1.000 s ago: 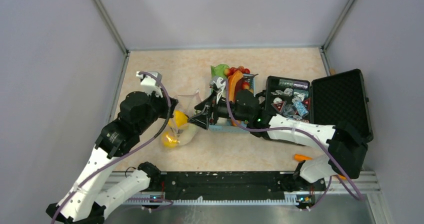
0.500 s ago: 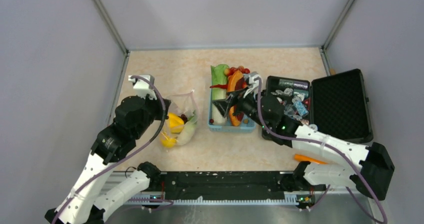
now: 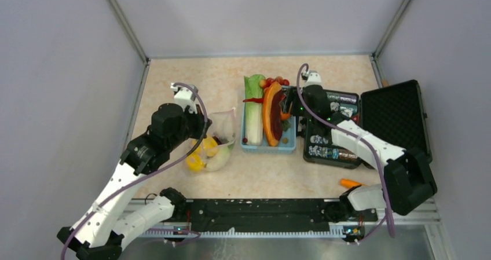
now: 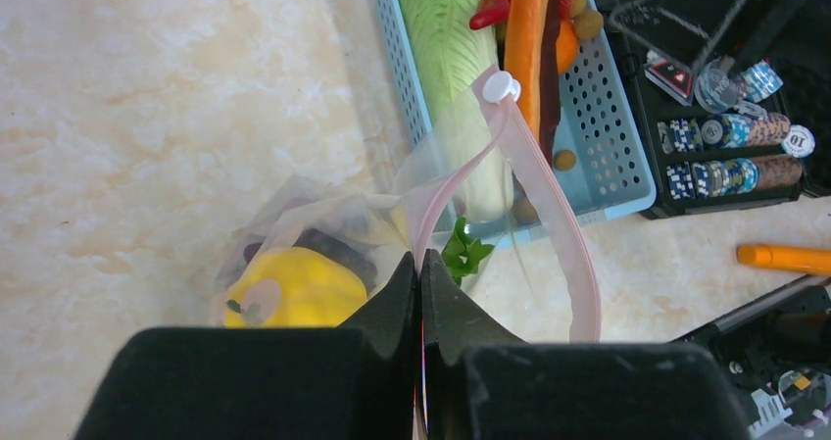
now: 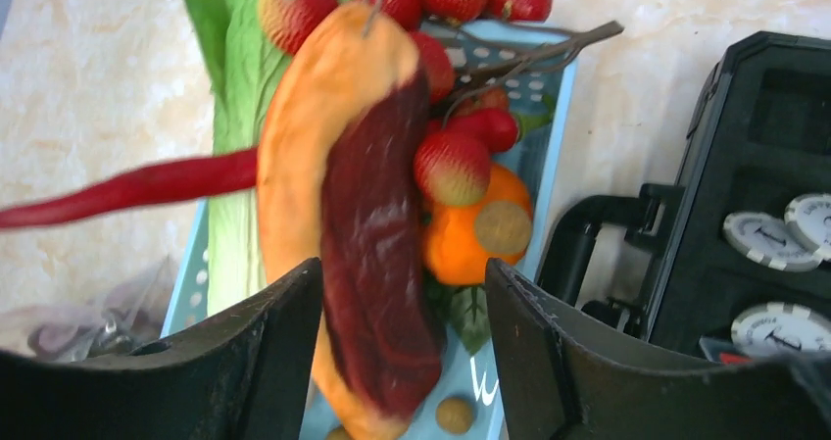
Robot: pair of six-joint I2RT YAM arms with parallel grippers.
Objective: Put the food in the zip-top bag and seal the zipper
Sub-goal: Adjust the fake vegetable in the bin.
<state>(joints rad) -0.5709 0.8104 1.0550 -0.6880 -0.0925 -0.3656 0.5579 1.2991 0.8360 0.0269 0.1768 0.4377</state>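
- Fingers (image 4: 392, 298) of the left gripper (image 4: 419, 268): pressed flat together, pinching the rim of the zip-top bag (image 4: 323, 215) where its pink strip runs in between them.
- Fingers (image 5: 284, 342) of the right gripper (image 5: 402, 273): set apart above the blue basket (image 5: 549, 136), with the lower end of the long orange piece (image 5: 323, 117) between them. We cannot tell whether either pad touches it.
- Zip-top bag: clear, floppy and crumpled. It sits on the table (image 3: 191, 80) just left of the basket, mouth lifted toward the left gripper.
- Zipper (image 4: 549, 195): a pale pink band looping up from the pinch, with a white slider tab (image 4: 500, 85) at its far end over the basket.
- Bag contents: a yellow fruit (image 4: 294, 288), a dark piece behind it, and a green leaf (image 4: 465, 254) at the mouth.
- Basket contents: green cabbage (image 5: 235, 58), red chili (image 5: 147, 190), the orange piece with its dark red face, an orange (image 5: 461, 244), and small red fruits (image 5: 451, 166).
- Black case (image 3: 394, 115): open, just right of the basket.
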